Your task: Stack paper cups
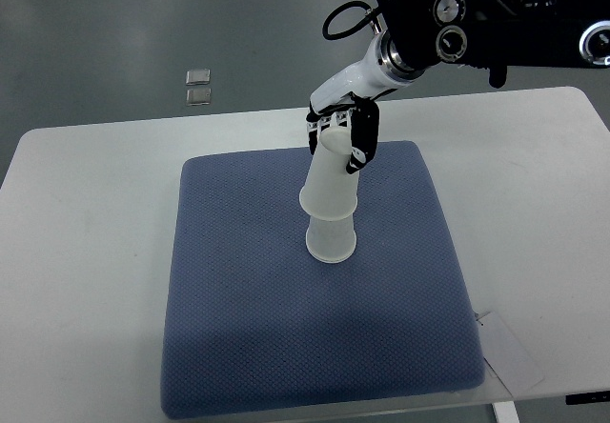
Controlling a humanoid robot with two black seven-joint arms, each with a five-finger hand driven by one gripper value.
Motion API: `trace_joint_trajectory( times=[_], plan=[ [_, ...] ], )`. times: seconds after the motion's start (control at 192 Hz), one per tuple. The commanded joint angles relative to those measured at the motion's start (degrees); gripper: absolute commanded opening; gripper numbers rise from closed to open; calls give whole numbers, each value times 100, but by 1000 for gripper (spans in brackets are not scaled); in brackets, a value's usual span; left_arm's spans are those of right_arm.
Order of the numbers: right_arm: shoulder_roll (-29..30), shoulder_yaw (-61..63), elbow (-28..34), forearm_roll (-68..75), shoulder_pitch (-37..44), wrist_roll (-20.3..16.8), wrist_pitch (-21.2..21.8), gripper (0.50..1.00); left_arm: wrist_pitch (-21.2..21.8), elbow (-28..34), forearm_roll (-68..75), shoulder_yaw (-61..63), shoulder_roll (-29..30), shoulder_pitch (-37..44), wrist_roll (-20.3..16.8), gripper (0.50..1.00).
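1. Desk (86, 251) — white, seen from steeply above; I see it carrying a blue textured mat (315, 347) that covers most of its middle.
2. Lower paper cup (331, 237) — white, standing upside down near the centre of the mat, its wide rim on the fabric.
3. Upper paper cup (332, 180) — white, also inverted, its mouth held in the air above the lower cup; it leans slightly, so the pair forms a tilted column rising toward the far edge of the mat.
4. Right hand (343, 132) — my working arm enters from the upper right, black housing first, then a white forearm. The fingers (362, 142) are dark and curl around the closed, narrow end of the upper cup, clamped on it from above and from its right side.
5. Left arm — I cannot find it anywhere in the view.
6. Floor (114, 32) — grey, beyond the far edge of the desk; two small square pale tabs (198, 86) lie there, one just behind the other.
7. Paper slip (510, 347) — white, flat on the desk, at the mat's near right corner.
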Motion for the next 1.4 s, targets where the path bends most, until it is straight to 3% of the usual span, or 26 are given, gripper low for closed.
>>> trace_joint_trajectory(
  times=[0.0, 0.469, 0.87, 1.396],
  plan=[
    [0, -10, 0, -47, -19, -1, 1, 715, 0, 0, -1, 0, 0, -5, 0, 1000],
    [0, -28, 0, -144, -89, -10, 10, 721, 0, 0, -1, 0, 0, -5, 0, 1000],
    [35, -28, 0, -126, -106, -10, -8, 778, 0, 8, -1, 0, 0, -5, 0, 1000],
    [53, -1, -18, -126, -106, -10, -16, 778, 0, 0, -1, 8, 0, -5, 0, 1000]
  ],
)
